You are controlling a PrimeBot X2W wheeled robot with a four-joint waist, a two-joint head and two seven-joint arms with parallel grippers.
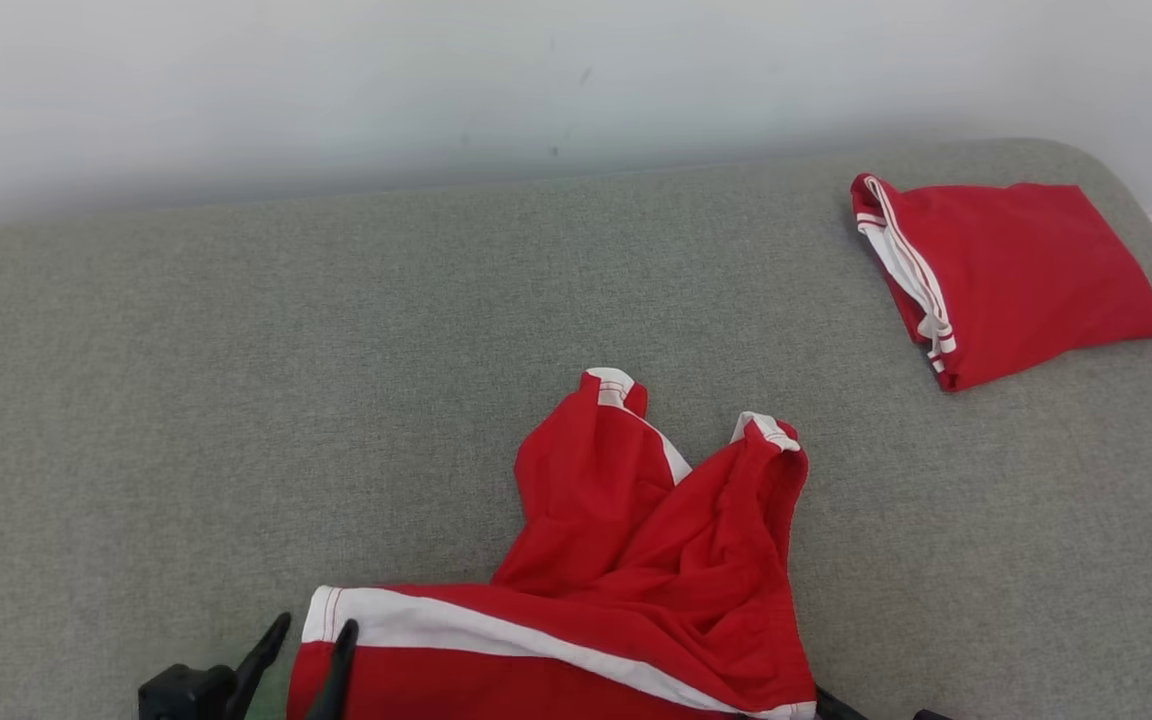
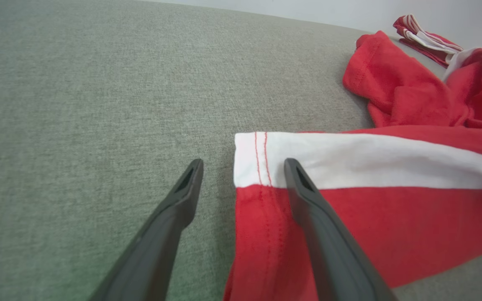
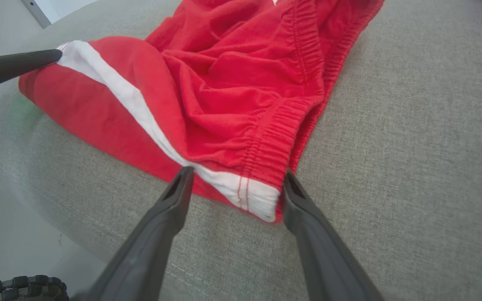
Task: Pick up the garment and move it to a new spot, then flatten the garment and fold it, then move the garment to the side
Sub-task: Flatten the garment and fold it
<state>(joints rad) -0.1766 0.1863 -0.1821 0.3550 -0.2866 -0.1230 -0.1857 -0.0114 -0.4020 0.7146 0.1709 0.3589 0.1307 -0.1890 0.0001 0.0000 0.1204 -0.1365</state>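
We had our left gripper [image 1: 308, 645] with its two fingers spread wide and holding nothing, poised low over the grey cushion [image 1: 186, 400]. The red shorts [image 1: 636, 560] lay crumpled on that cushion, and one white-striped corner of them sat between the left gripper's fingertips: its outer finger stood over bare grey fabric, its inner finger over the white band and the red cloth beside it. We could not tell whether either finger touched the cloth. Our right gripper [image 3: 237, 175] was likewise spread wide and empty, and the other end of the white stripe, where it met the gathered elastic waistband, lay just between its fingertips. From there the stripe ran away to that gripper's left as far as the tip of the left gripper. Ahead of both grippers the rest of the shorts rose in loose folds, with two white-edged ends pointing away from us. Well beyond the right gripper and off to its right, a second red garment [image 1: 1006, 275] lay folded near the cushion's far corner, apart from the shorts. A pale wall [image 1: 436, 80] stood behind the cushion. Below the right gripper, past the cushion's near edge, we saw pale floor [image 3: 6, 242] and a ridged black wheel [image 3: 19, 286].
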